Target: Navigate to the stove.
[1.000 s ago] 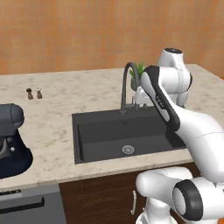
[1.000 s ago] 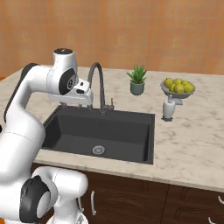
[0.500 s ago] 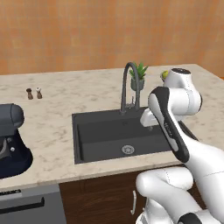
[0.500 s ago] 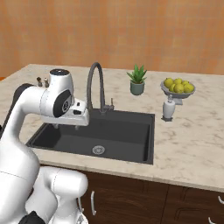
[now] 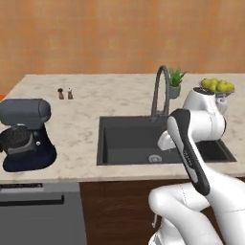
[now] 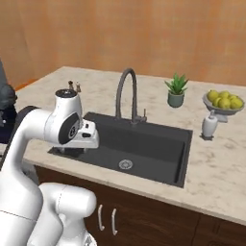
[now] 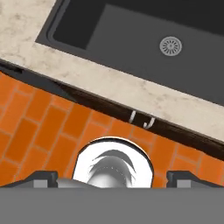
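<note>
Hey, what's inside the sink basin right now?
The sink holds just its round drain on a bare dark floor. In the left base view the arm covers the basin's right part; the right base view shows it bare.

I can't tell where the stove lies from here. What I'm facing is the dark rectangular sink basin (image 5: 131,141) with its curved faucet (image 5: 160,88), sunk into the pale speckled counter (image 5: 95,98); it's a sink, not a cooktop.
</note>
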